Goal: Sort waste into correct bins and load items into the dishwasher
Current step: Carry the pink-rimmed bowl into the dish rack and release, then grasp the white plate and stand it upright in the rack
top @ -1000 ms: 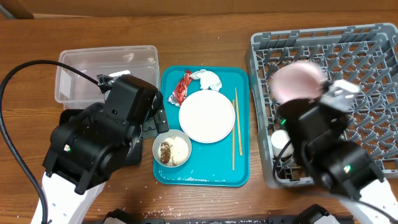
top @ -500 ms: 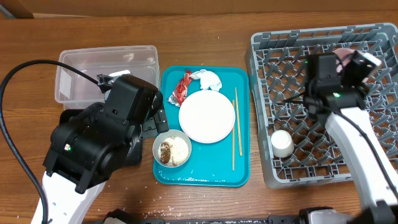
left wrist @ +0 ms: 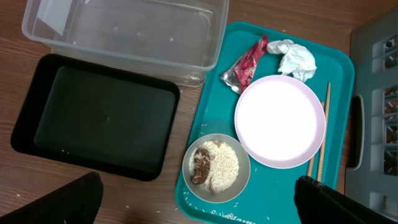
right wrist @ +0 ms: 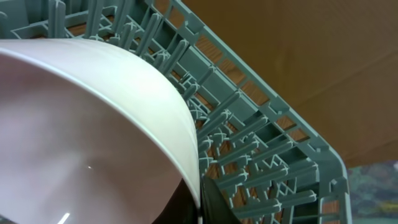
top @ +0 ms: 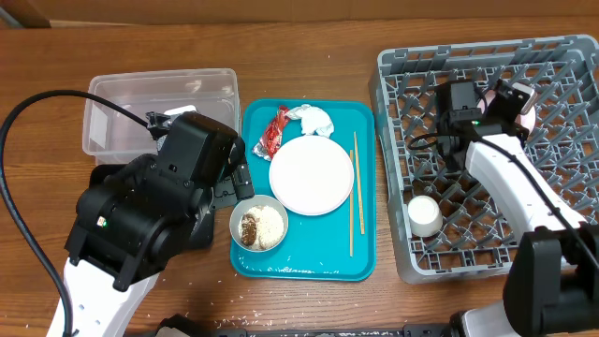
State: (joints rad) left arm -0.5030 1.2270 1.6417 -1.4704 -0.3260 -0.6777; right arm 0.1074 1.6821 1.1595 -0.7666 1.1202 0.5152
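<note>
My right gripper (top: 510, 98) is shut on the rim of a pale pink bowl (right wrist: 81, 137), held on edge over the back of the grey dish rack (top: 386, 140); the bowl shows as a sliver in the overhead view (top: 527, 110). A small white cup (top: 424, 215) stands in the rack's front left. My left gripper (left wrist: 199, 205) is open and empty above the white bowl of rice and brown bits (left wrist: 214, 168). On the teal tray (left wrist: 273, 186) lie a white plate (left wrist: 280, 121), a red wrapper (left wrist: 245, 62), a white tissue (left wrist: 295, 56) and chopsticks (left wrist: 320, 137).
The clear tub (left wrist: 124, 31) stands at the back left and the black tray (left wrist: 93, 118) in front of it, both left of the teal tray. Loose rice grains lie on the tray's front edge and the wooden table. The left arm's black cable loops at the far left.
My right arm has carried the pink bowl to the right across the back of the rack and turned it on edge. The left arm has not moved.
</note>
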